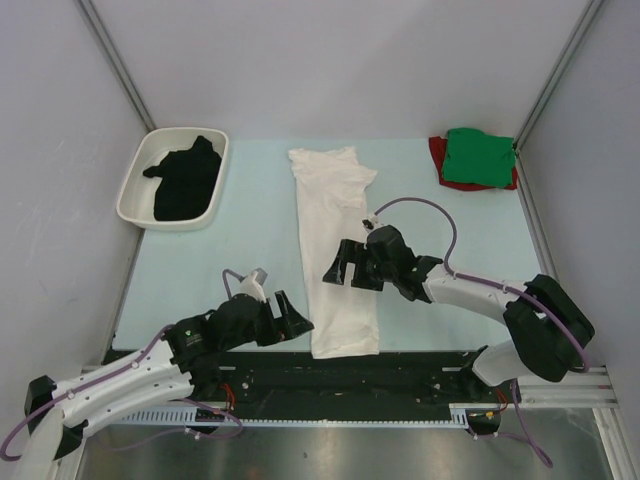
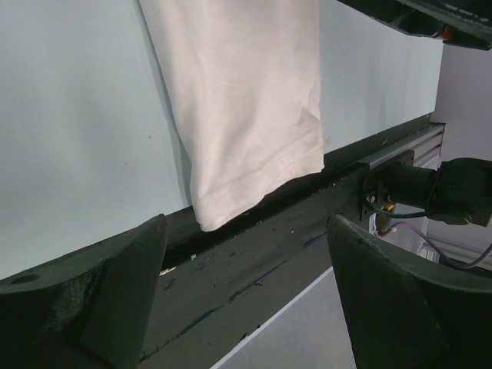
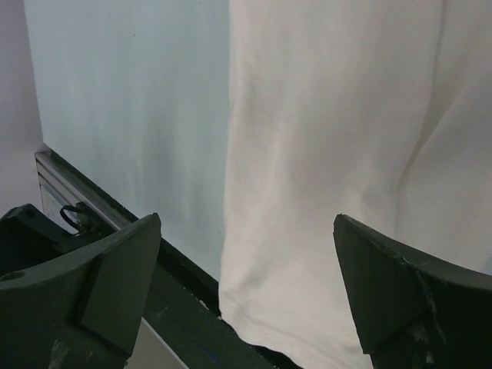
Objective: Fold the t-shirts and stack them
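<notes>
I have both sets of fingers spread wide, and neither is pinching anything. The left gripper (image 1: 293, 318) hovers at the near edge. The hem corner of the white t-shirt (image 1: 335, 250) lies just ahead of its fingers (image 2: 92, 300) and slightly to the right. The right gripper (image 1: 338, 265) hangs over the middle of that shirt with cloth directly in front of its fingers (image 3: 100, 284). I cannot tell whether they touch it.

My read is that the job is roughly half done. The green t-shirt (image 1: 480, 155) lies folded on top of the red t-shirt (image 1: 437, 160), far beyond the right fingers in the back corner, so a stack is started. The white one is narrowed into a long strip running away from both grippers, and its hem droops over the table (image 1: 250, 250) edge onto the black rail (image 1: 400, 365). It needs cross folds, then a carry to the stack. The black t-shirt (image 1: 185, 180) lies crumpled in the tray (image 1: 135, 190), far ahead of the left fingers, unfolded.
</notes>
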Motion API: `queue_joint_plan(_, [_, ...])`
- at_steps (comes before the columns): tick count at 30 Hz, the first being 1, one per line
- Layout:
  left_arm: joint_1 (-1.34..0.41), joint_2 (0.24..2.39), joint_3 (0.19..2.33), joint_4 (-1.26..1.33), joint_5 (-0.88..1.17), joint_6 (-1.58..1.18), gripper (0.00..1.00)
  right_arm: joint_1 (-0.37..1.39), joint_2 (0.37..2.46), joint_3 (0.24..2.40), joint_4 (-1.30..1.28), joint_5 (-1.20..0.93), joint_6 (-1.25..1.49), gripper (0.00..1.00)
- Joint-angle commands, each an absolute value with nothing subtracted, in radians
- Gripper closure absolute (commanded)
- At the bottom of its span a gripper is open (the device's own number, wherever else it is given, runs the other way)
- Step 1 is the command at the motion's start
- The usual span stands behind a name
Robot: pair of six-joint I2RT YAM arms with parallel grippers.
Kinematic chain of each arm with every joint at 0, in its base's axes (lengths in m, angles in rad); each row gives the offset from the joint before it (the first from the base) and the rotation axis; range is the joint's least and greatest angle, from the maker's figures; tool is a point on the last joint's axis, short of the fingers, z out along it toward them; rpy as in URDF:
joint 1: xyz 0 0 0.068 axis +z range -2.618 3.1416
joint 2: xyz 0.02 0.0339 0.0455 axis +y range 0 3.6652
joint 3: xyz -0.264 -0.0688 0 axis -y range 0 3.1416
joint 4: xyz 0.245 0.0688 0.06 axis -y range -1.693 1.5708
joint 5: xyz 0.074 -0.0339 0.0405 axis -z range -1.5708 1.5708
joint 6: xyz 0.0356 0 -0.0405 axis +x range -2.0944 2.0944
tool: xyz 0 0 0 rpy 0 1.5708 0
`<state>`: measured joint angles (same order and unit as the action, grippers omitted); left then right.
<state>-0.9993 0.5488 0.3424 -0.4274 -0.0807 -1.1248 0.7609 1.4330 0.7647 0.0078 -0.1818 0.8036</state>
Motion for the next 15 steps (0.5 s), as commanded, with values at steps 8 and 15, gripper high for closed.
queue_joint_plan(8, [-1.003, 0.558, 0.328, -0.419, -0.100, -1.144, 0.10, 0.742, 1.394, 0.732, -0.041, -0.044, 0.747, 0.01])
queue_joint_plan(15, [-1.002, 0.604, 0.330, -0.387, -0.089, -1.140, 0.10, 0.747, 1.427, 0.689, -0.009, -0.075, 0.759, 0.00])
